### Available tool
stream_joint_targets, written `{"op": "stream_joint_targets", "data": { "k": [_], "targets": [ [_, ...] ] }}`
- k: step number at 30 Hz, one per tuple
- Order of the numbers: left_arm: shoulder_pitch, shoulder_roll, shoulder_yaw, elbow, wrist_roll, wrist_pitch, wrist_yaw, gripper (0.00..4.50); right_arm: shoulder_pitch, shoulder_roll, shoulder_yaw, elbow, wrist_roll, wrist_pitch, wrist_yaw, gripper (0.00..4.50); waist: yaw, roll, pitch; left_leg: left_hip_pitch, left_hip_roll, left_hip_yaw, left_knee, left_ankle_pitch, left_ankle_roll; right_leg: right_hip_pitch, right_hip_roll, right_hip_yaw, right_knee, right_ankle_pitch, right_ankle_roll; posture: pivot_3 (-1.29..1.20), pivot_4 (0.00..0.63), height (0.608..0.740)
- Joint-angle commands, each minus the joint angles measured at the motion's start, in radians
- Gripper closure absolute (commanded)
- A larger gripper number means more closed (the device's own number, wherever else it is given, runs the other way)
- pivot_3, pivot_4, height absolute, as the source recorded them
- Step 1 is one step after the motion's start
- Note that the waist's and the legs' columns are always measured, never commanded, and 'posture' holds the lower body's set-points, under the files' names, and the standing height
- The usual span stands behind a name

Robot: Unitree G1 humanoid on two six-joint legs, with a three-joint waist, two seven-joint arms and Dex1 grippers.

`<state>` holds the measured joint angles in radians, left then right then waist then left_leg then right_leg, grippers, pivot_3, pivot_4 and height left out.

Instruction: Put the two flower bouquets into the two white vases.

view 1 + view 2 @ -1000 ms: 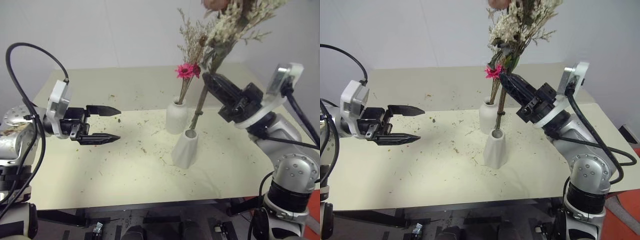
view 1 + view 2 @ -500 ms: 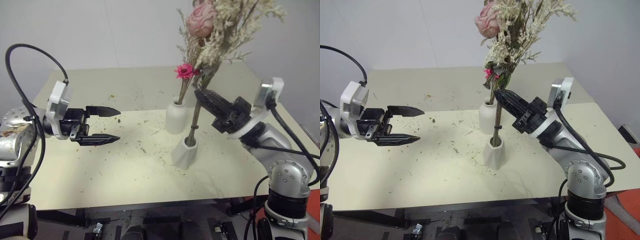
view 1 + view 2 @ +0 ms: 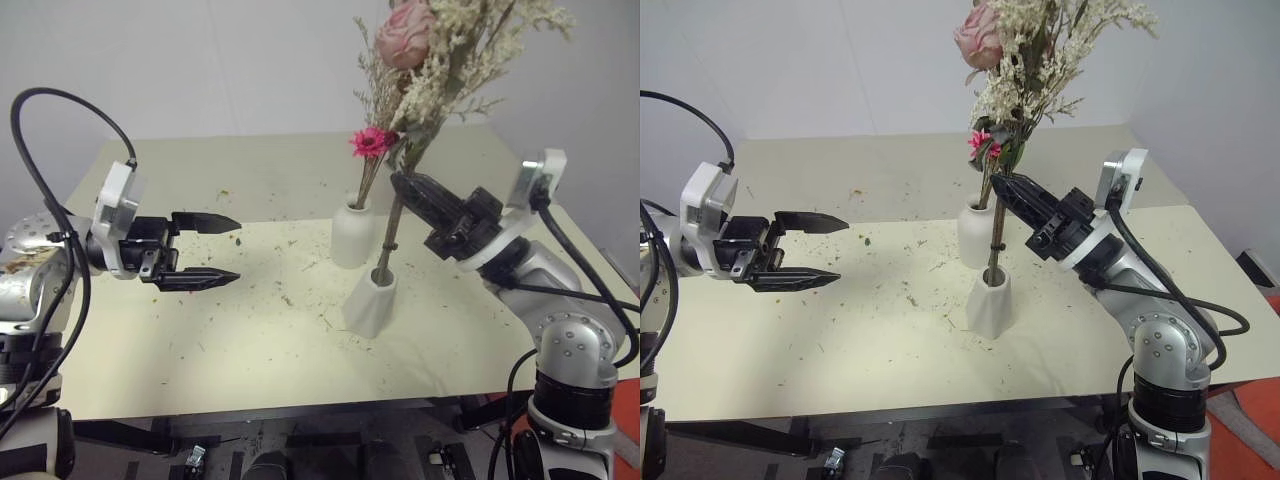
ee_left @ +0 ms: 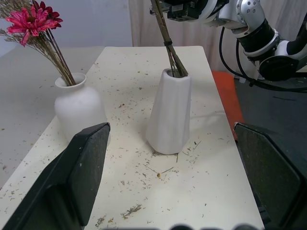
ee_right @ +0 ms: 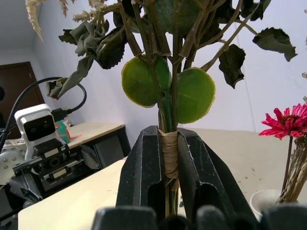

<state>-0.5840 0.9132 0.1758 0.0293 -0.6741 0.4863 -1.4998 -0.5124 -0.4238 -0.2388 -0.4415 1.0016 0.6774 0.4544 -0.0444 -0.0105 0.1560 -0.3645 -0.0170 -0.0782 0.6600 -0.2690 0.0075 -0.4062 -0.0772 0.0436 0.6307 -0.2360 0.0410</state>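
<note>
We look down and forward from two head cameras set side by side, over a cream worktop (image 3: 250, 340) with both arms and two white vases in the middle distance; they share nearly the same scene. Our left wrist camera looks level across the worktop, close to the cone vase (image 4: 169, 111) and the round vase (image 4: 79, 108). Our right wrist camera sits very close behind its fingers (image 5: 141, 167), facing upward into bouquet stems (image 5: 168, 96).

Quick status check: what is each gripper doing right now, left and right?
Left gripper: open, holding nothing, hovering over the table.
Right gripper: shut on the fuller bouquet, stems in the cone vase.
</note>
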Motion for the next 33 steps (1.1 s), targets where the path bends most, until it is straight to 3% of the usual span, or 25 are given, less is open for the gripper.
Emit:
{"op": "stream_joint_targets", "data": {
  "k": [1, 15, 33],
  "targets": [
    [-0.025, 0.002, 0.010, -0.005, -0.014, 0.002, -0.001, 0.00, -0.030, -0.015, -0.010, -0.002, -0.008, -0.030, 0.009, 4.28, 0.000, 0.000, 0.000, 0.000, 0.000, 0.000, 0.000, 0.000, 0.000, 0.000, 0.000, 0.000, 0.000, 0.000, 0.000, 0.00, 0.150, 0.740],
    [-0.035, -0.009, 0.000, 0.005, -0.006, -0.004, -0.009, 0.00, -0.097, -0.014, -0.017, 0.036, -0.020, -0.054, 0.013, 4.28, 0.000, 0.000, 0.000, -0.001, 0.000, 0.000, 0.000, 0.000, 0.000, 0.000, 0.000, 0.000, 0.000, 0.000, 0.000, 0.00, 0.150, 0.740],
    [-0.026, -0.008, 0.001, -0.014, -0.009, 0.010, 0.000, 0.00, -0.018, -0.006, 0.023, 0.008, -0.059, -0.058, 0.028, 4.28, 0.000, 0.000, 0.000, -0.001, 0.000, 0.000, 0.000, 0.000, 0.000, 0.000, 0.000, 0.000, 0.000, 0.000, 0.000, 0.00, 0.150, 0.740]
  ]
}}
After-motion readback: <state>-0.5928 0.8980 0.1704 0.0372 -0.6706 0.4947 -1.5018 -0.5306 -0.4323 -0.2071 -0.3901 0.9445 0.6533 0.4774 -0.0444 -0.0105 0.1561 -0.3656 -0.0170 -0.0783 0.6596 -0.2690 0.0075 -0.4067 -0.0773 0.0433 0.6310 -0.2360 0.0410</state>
